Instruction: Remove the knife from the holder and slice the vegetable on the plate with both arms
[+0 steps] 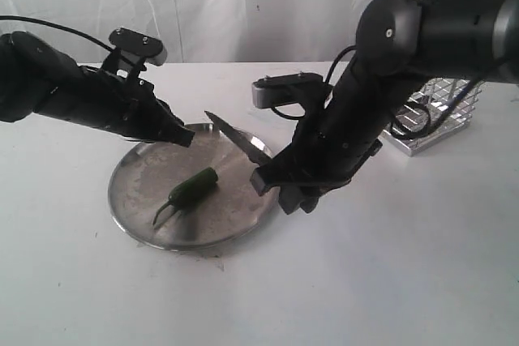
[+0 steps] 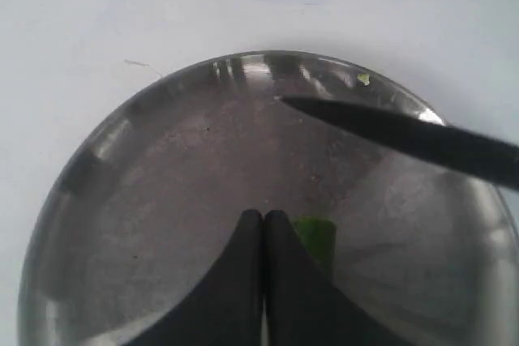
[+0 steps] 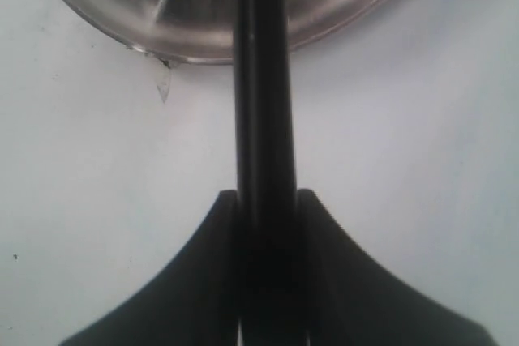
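The dark green vegetable [image 1: 193,188] lies in the middle of the round steel plate [image 1: 142,180]. My left gripper [image 1: 185,137] hangs shut and empty over the plate's far left rim, apart from the vegetable. In the left wrist view its closed fingertips [image 2: 263,216] hide part of the vegetable [image 2: 318,237] on the plate [image 2: 162,160]. My right gripper [image 1: 266,179] is shut on the knife's handle, at the plate's right edge. The knife [image 1: 235,134] slants its dark blade over the plate's far side, above the vegetable. In the right wrist view the gripper [image 3: 266,196] clamps the knife [image 3: 263,79].
The chrome wire holder [image 1: 442,115] stands at the back right, behind my right arm. A small pale scrap [image 3: 162,83] lies on the white table just outside the plate's rim [image 3: 340,6]. The knife's tip [image 2: 405,135] crosses the left wrist view.
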`<action>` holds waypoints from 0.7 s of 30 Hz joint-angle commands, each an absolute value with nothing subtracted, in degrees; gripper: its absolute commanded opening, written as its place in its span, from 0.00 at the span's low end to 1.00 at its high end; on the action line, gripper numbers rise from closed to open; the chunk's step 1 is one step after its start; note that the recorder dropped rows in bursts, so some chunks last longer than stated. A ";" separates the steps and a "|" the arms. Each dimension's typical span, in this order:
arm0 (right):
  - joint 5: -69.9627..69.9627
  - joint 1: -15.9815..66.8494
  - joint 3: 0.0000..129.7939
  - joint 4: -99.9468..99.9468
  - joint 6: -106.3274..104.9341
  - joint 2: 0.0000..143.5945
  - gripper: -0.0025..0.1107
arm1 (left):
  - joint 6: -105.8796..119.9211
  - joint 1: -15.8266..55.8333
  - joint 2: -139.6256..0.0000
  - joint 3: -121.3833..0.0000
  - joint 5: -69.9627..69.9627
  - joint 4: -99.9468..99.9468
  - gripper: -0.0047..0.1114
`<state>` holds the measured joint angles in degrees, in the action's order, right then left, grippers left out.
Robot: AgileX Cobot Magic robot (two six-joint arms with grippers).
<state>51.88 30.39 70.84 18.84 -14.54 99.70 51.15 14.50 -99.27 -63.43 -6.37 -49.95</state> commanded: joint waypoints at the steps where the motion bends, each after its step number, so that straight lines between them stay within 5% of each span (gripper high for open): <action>1: 51.39 31.54 71.95 17.92 -13.74 102.48 0.02 | 46.60 13.69 -100.52 -65.67 -11.62 -52.08 0.04; 7: 48.51 33.35 71.95 15.89 -12.05 104.61 0.02 | 46.24 11.49 -102.72 -73.49 -27.10 -53.55 0.04; 21: 45.80 35.93 71.95 12.27 -10.03 105.93 0.02 | 46.73 11.51 -107.22 -73.77 -25.02 -56.44 0.04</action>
